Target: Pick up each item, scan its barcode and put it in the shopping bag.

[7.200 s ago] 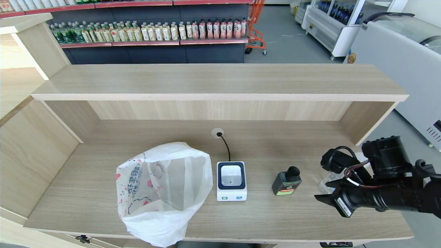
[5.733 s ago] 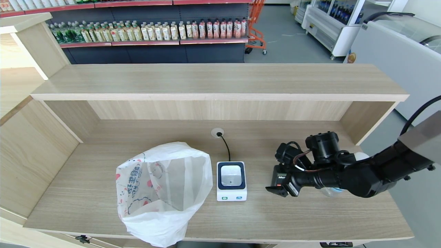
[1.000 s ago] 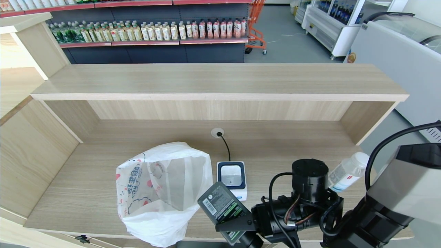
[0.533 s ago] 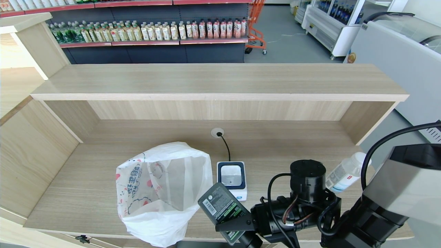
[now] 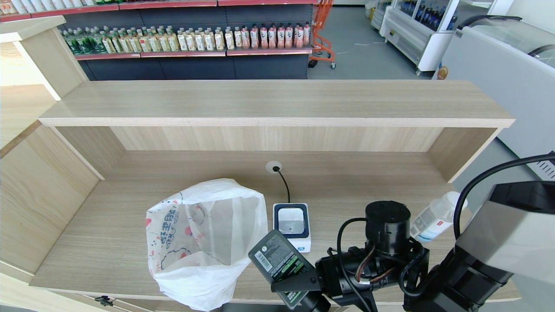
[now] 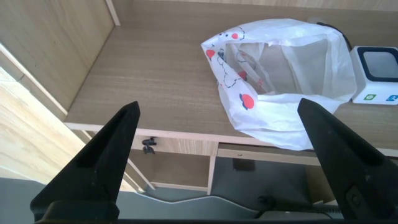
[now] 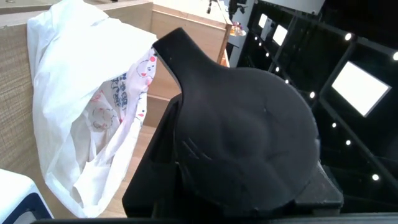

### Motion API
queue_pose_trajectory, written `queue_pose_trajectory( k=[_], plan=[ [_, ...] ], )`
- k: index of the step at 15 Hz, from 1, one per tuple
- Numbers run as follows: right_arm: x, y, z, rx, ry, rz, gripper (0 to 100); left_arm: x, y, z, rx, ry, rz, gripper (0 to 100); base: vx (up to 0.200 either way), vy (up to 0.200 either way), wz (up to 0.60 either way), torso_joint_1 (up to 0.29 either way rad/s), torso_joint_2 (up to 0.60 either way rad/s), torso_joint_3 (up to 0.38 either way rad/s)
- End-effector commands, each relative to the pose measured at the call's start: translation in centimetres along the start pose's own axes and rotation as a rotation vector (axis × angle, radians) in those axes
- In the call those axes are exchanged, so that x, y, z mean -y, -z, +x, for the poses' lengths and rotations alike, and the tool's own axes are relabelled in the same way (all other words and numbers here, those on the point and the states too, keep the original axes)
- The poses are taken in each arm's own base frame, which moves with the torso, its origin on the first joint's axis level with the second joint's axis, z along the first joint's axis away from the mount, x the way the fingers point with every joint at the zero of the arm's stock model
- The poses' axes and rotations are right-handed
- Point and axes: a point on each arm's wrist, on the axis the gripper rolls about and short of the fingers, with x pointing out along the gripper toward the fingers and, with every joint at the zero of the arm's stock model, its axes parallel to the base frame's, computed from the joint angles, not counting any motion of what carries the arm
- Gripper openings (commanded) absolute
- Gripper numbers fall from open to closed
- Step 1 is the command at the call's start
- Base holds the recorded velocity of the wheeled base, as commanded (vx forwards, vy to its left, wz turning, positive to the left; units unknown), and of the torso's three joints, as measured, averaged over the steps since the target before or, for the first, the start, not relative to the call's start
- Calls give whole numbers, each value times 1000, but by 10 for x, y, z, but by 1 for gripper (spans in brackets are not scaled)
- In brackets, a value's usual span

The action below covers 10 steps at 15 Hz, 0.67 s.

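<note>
Left tool (image 6: 219, 107) spread wide, shopping bag (image 6: 283, 109) on counter (image 6: 143, 81), scanner (image 6: 379, 62) just beside

One shopping bag (image 5: 204, 234), one barcode scanner (image 5: 291, 225) and two bottles: one dark bottle (image 5: 279, 262), one clear bottle (image 5: 435, 215)

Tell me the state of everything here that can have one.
shopping bag: open, upright on the counter.
scanner: flat, window up.
black bottle: lifted, tilted, barcode label upward.
clear bottle: upright on the counter.
right gripper: shut on black bottle.
left gripper: open, holding nothing.
</note>
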Motion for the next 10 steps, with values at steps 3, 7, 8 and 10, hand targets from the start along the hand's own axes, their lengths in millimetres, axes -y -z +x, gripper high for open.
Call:
queue_pose_trajectory(
  k=[3, 7, 8, 10],
  plan=[
    [0, 0, 0, 1, 1, -1, 0, 0, 0, 0, 0, 0, 0, 100, 0, 0, 0, 0, 0, 0],
    [0, 0, 0, 0, 2, -2, 0, 0, 0, 0, 0, 0, 0, 100, 0, 0, 0, 0, 0, 0],
    [2, 1, 0, -1, 3, -6, 0, 0, 0, 0, 0, 0, 0, 100, 0, 0, 0, 0, 0, 0],
    [3, 0, 0, -1, 5, -9, 0, 0, 0, 0, 0, 0, 0, 100, 0, 0, 0, 0, 0, 0]
  ],
)
